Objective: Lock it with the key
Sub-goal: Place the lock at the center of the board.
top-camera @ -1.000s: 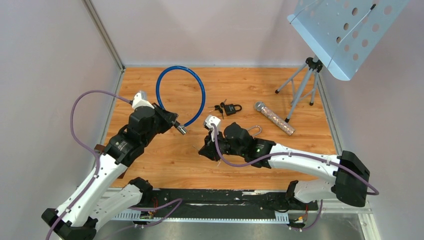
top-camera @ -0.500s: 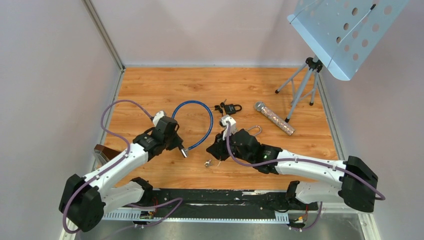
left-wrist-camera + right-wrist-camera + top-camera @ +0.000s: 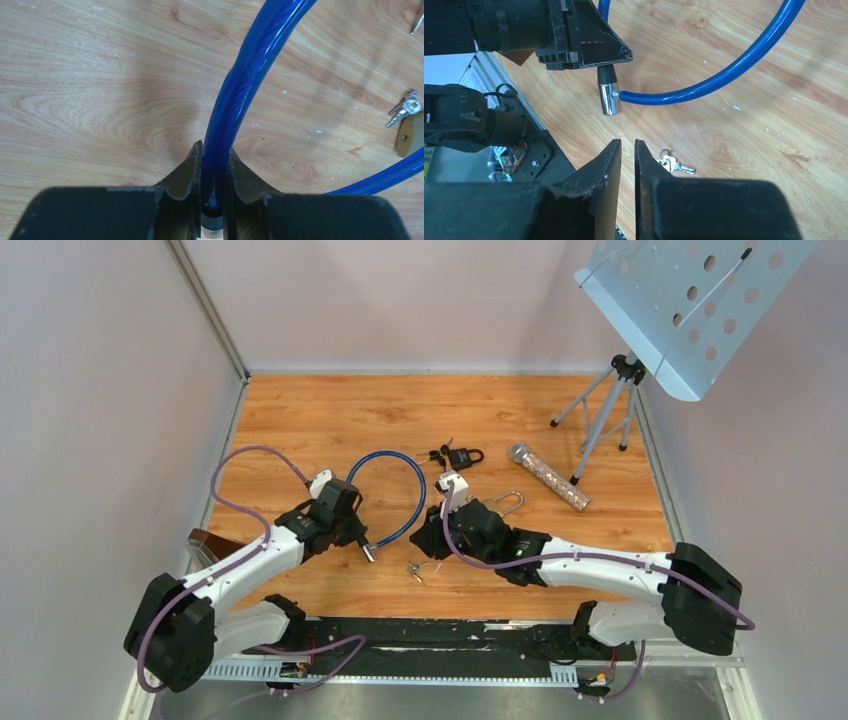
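A blue cable lock (image 3: 412, 490) loops across the wooden table. My left gripper (image 3: 357, 531) is shut on the cable just behind its black collar and chrome lock cylinder (image 3: 368, 551). In the left wrist view the cable (image 3: 250, 65) runs up from between the jaws of my left gripper (image 3: 214, 167). A small bunch of silver keys (image 3: 415, 568) lies on the table, also seen in the right wrist view (image 3: 675, 164). My right gripper (image 3: 424, 543) hovers just above and beside the keys. It also shows in the right wrist view (image 3: 626, 150), nearly closed and empty. The cylinder (image 3: 608, 97) lies ahead of it.
A black padlock with keys (image 3: 462, 456) and a brass padlock (image 3: 510, 502) lie behind the right gripper. A glittery microphone (image 3: 548, 478) and a music stand tripod (image 3: 605, 415) stand at the right. A brown object (image 3: 203, 540) sits at the left edge.
My left arm has drawn the cable end from the back toward the near side and lowered it. The keys now lie on the table. My right gripper shifted a little.
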